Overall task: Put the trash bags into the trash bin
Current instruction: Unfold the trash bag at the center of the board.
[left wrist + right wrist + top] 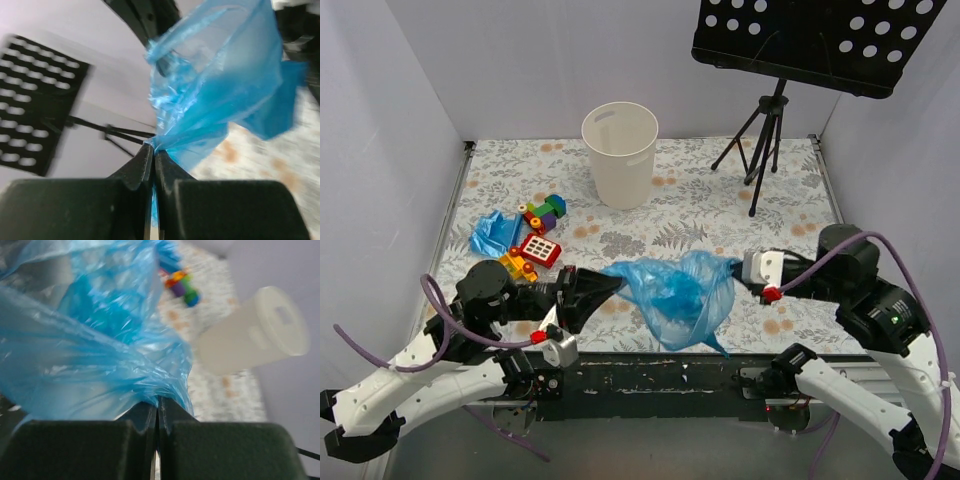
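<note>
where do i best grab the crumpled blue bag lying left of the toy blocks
Pinch the crumpled trash bag on its left part, coming straight down from above: it lies flat, and the toy blocks crowd its right edge. The film is thin, so close on a raised fold. Likely a job for the left gripper, once it lets go of the open trash bag.

No legible text, numbers or brand marks in any view. Red toy block, at 10 o'clock from the trash bags, carries a grid of white squares; any marks on them too small to read.
</note>
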`<state>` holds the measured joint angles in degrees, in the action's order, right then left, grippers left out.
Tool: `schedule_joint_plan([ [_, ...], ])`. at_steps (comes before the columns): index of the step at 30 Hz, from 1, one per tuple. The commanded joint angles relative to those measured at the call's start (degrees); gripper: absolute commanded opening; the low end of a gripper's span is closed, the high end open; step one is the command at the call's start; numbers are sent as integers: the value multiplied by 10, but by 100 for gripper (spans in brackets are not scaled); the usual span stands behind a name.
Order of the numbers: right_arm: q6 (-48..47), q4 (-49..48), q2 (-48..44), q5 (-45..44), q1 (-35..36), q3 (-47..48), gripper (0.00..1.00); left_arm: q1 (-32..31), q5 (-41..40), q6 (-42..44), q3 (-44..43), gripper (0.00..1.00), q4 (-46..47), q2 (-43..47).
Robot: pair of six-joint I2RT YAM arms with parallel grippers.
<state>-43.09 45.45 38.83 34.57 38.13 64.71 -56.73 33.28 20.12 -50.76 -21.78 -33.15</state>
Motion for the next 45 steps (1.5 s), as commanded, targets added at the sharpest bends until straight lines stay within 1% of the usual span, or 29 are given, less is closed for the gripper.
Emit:
schedule_joint_plan([
  [1,82,-330,36,-147,-14,108,1,2,-117,68,-7,0,434,-94],
  [2,84,-412,82,-177,-14,155,1,2,-176,43,-91,0,520,-182],
  [3,94,-479,133,-206,-13,219,1,2,-262,-5,-223,0,570,-287],
  [4,100,-524,204,-262,-14,287,1,1,-410,-60,-374,0,558,-386],
  [5,98,-501,275,-314,-17,385,1,40,-521,-107,-588,0,439,-548],
  [6,95,-393,373,-322,-54,488,1,99,-547,-193,-762,0,197,-651],
  [7,101,-182,484,-245,-107,626,1,144,-469,-265,-922,0,-31,-716],
  [8,112,50,577,-219,-135,809,1,154,-399,-276,-1022,0,-262,-761],
  [9,102,233,658,-172,-156,884,1,157,-311,-277,-1043,0,-420,-771],
  [10,164,296,662,-195,-167,752,1,160,-236,-279,-994,0,-549,-748],
  [11,133,260,566,-143,-184,546,1,162,-174,-312,-877,0,-571,-682],
  [12,115,216,467,-105,-188,410,1,148,-147,-314,-710,0,-560,-610],
  [13,76,193,392,-71,-182,303,1,123,-116,-302,-597,0,-522,-523],
  [14,46,185,320,-40,-173,246,1,98,-111,-316,-489,0,-455,-451],
  [16,8,190,227,-16,-162,179,1,66,-123,-371,-341,0,-326,-312],
  [18,17,204,171,-26,-161,150,1,66,-146,-391,-324,0,-315,-276],
  [20,3,234,144,-19,-161,137,1,66,-193,-385,-326,0,-338,-277],
  [22,19,235,125,-8,-161,124,1,67,-227,-414,-305,0,-322,-265],
  [24,10,256,114,43,-161,106,1,67,-174,-411,-277,0,-335,-250],
  [27,39,258,109,93,-161,76,1,67,-109,-449,-249,0,-346,-245],
  [29,110,230,114,75,-161,67,1,70,-138,-487,-234,0,-328,-243],
  [35,287,92,135,-72,-161,96,1,74,-349,-537,-214,0,-204,-242],
  [39,310,42,172,-128,-161,136,1,81,-374,-536,-253,0,-120,-285],
  [40,306,32,180,-136,-161,146,1,86,-369,-540,-265,0,-105,-297],
  [41,290,22,189,-125,-162,156,1,90,-334,-536,-286,1,-109,-311],
  [42,267,18,200,-98,-161,168,1,90,-265,-501,-313,13,-141,-328],
  [43,240,12,213,-80,-161,185,1,91,-194,-423,-345,42,-182,-346],
  [44,226,4,222,-65,-161,200,1,90,-148,-377,-375,66,-231,-363],
  [45,214,-2,232,-54,-161,212,1,90,-120,-354,-397,80,-257,-374],
])
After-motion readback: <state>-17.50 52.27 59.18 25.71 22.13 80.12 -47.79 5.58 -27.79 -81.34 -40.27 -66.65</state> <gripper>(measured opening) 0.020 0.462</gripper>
